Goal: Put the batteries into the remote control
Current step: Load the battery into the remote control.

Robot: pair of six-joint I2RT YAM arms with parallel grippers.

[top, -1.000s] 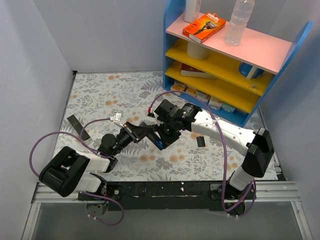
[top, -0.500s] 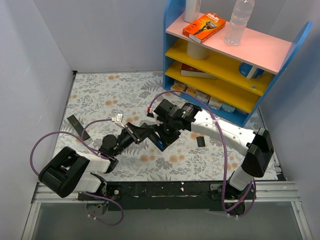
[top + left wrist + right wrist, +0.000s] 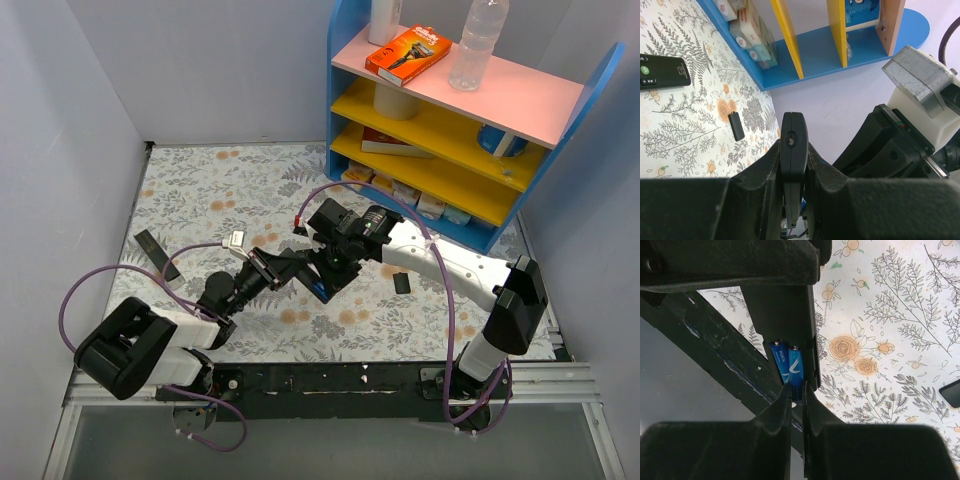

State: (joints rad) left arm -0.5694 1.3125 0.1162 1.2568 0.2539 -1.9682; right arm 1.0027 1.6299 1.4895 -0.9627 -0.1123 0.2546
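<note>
From above, the left tool [image 3: 288,264] and right tool [image 3: 323,282] met closely. The left wrist view showed its tool clamped on a slim matte-black remote control [image 3: 793,150], best held steady. The right wrist view showed its tool closed, tips just below two blue cylindrical batteries [image 3: 788,367] in the remote's bay, which needed only gentle pressing.

"What did I shift in that last second?"

"Only your left arm, and only slightly. Its shoulder housing [image 3: 130,350] slid a little to the left and toward the near edge."

"Did anything move with it?"

"Yes. The white cable tag [image 3: 237,240] just behind your left gripper [image 3: 292,262] drifted a touch right and nearer. The purple cable loop [image 3: 75,295] beside the housing also sank a little toward you."
</note>
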